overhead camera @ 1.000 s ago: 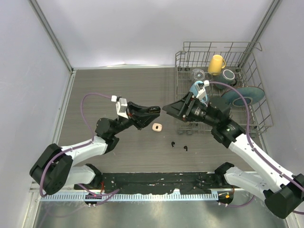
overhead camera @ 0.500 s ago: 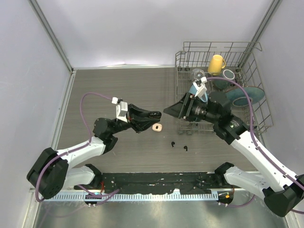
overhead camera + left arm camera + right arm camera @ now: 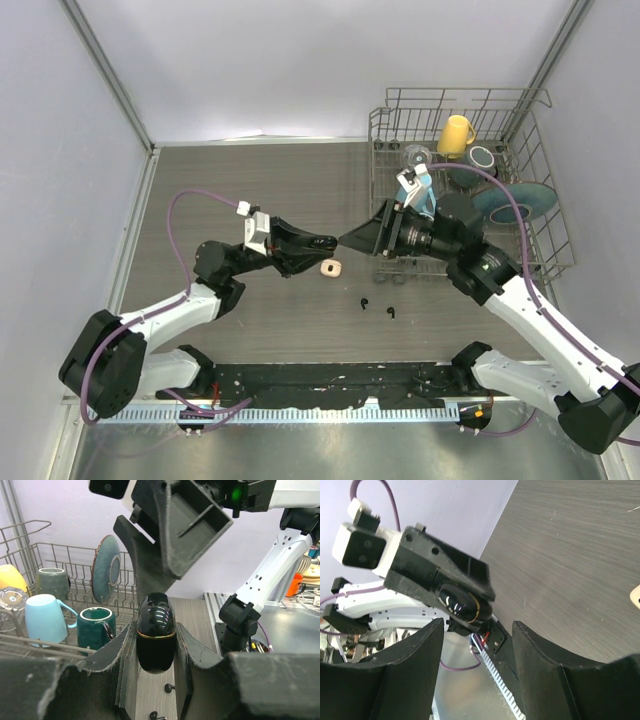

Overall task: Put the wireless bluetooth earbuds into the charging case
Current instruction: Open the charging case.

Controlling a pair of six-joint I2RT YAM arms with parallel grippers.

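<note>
- left hand (image 3: 323,243) clenched on a glossy black egg-shaped charging case (image 3: 156,632) with a thin gold seam. Lid shut. Case is held in the air above the dark wood-grain table (image 3: 250,180), rounded top pointing at the other arm.
- right hand (image 3: 351,240) released, nothing between its fingers. Tips just beside the case top; cannot tell if they touch.
- 2 tiny black stemmed plastic earbuds (image 3: 390,312) lie on the table toward the arm bases, near each other, well apart from the case.
- small cream-white piece (image 3: 332,268) lies on the table under the 2 hands; too small to tell what it is.
- Judgement: the step in hand is opening the lid.
- To do it well, the right fingers should take only the cap above the seam, square on the slick curve so it cannot squirt out.
- The left pads look close to the seam, so the lid may bind. Swing it gently while the left grip holds firm.
</note>
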